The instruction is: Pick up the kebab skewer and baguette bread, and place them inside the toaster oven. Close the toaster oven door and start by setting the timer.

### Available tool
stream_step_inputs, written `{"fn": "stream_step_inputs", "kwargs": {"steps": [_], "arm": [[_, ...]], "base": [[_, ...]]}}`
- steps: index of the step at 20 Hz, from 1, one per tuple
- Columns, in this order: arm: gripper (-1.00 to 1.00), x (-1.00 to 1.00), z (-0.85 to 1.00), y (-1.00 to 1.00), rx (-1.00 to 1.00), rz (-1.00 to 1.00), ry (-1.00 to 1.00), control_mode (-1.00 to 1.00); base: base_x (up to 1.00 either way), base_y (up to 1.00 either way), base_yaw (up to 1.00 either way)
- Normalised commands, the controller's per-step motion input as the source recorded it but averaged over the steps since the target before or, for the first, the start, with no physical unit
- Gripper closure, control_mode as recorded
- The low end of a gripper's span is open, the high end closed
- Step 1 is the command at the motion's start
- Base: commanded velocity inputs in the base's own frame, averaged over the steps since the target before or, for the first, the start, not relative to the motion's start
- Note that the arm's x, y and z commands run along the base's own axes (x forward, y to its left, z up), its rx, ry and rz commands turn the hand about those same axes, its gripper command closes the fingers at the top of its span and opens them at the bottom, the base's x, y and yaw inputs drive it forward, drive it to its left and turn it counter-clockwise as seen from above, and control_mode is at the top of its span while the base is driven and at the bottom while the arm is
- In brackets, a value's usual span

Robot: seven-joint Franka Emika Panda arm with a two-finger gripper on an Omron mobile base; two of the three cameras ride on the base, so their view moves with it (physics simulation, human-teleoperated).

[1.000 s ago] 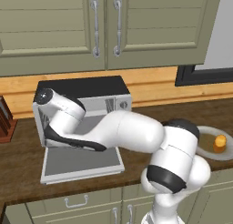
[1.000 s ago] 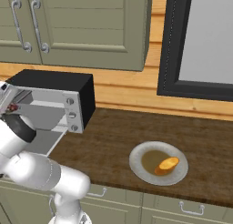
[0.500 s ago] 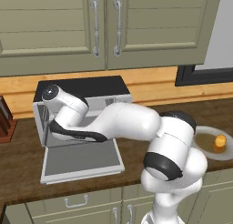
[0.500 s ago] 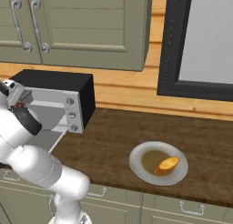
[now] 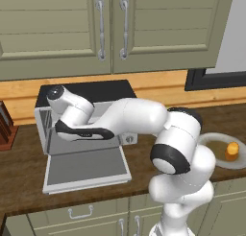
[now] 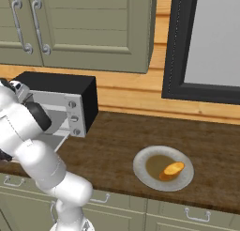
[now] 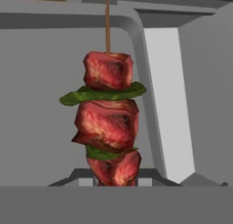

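The kebab skewer (image 7: 109, 123), red meat chunks with green slices on a thin stick, fills the hand view close up, and my gripper (image 6: 18, 91) is shut on its near end. Behind it is the grey inside of the toaster oven (image 5: 96, 88), with my hand at the oven's mouth. The toaster oven door (image 5: 86, 165) lies flat and open on the counter. To the right, the golden baguette bread (image 6: 172, 169) lies on a grey plate (image 6: 140, 171), far from the gripper. My fingertips are hidden.
The oven's three knobs (image 6: 71, 117) run down its right panel. A dark knife block (image 5: 5, 127) stands at the left counter edge. Wall cabinets (image 5: 110, 29) hang above, and a dark window frame (image 6: 173, 47) is at the right. My arm spans the counter in front of the oven.
My hand with the skewer has risen a little and moved closer to the oven's opening. The baguette, plate and open door have stayed put.
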Motion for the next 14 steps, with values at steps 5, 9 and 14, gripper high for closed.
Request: {"fn": "stream_step_inputs", "kwargs": {"steps": [5,9,14], "arm": [[1.0,0.12,-0.13,-0.03,0.0,0.0,0.08,-1.0],[1.0,0.23,-0.08,0.0,0.0,0.0,0.08,-1.0],[-1.0,0.13,-0.33,-0.03,0.0,0.01,-0.02,-1.0]], "base": [[0.0,0.0,0.0],[0.0,0.0,0.0],[0.0,0.0,0.0]]}}
